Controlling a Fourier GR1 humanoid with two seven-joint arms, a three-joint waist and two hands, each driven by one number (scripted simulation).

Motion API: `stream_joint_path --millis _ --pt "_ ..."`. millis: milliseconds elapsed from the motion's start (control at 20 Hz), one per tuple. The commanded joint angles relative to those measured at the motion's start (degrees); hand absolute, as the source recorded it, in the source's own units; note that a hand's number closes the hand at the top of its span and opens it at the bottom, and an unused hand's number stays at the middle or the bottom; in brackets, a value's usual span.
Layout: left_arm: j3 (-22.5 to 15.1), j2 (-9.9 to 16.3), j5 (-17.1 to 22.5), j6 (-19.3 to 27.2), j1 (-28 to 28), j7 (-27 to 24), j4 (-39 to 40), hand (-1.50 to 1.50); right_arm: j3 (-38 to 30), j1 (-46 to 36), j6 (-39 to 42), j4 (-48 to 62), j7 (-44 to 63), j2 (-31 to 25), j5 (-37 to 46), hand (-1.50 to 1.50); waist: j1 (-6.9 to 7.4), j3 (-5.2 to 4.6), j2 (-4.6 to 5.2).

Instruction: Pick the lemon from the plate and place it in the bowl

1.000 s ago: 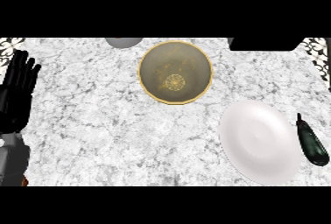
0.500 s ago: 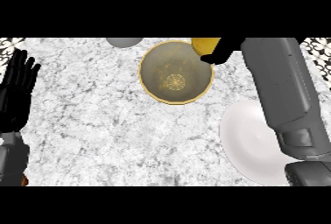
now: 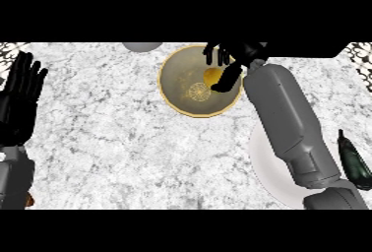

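Observation:
The yellow lemon [image 3: 211,75] lies inside the gold-rimmed olive bowl [image 3: 173,93] at the counter's far middle. My right hand [image 3: 236,53] hovers over the bowl's far right rim, open, its fingers [image 3: 216,53] spread above the lemon and its thumb just right of it; no finger is seen touching the lemon. The white plate [image 3: 266,165] sits at the near right, largely hidden by my right forearm, with nothing showing on it. At the left edge my left hand [image 3: 22,96] rests open, fingers up.
A dark green elongated vegetable [image 3: 353,161] lies right of the plate. A grey round object [image 3: 141,46] shows at the far edge, left of the bowl. Marble counter stretches between my left hand and the bowl.
My right arm came in over the plate carrying the lemon and moved left over the bowl. The lemon has left the hand and now sits in the bowl. The left hand stayed still.

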Motion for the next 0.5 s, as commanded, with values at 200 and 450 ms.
stream_joint_path --millis 200,450 --pt "-1.32 -1.25 -1.63 0.69 -1.54 -1.5 1.72 0.0 -6.44 -0.17 -7.3 9.8 -5.1 3.17 -9.75 -1.5 0.49 0.04 0.34" --pt "-1.3 -0.97 -1.3 -0.3 0.46 -1.67 -0.02 0.0 -11.76 -1.11 -16.09 9.46 -9.75 2.83 -13.95 -1.5 0.58 0.04 0.26"
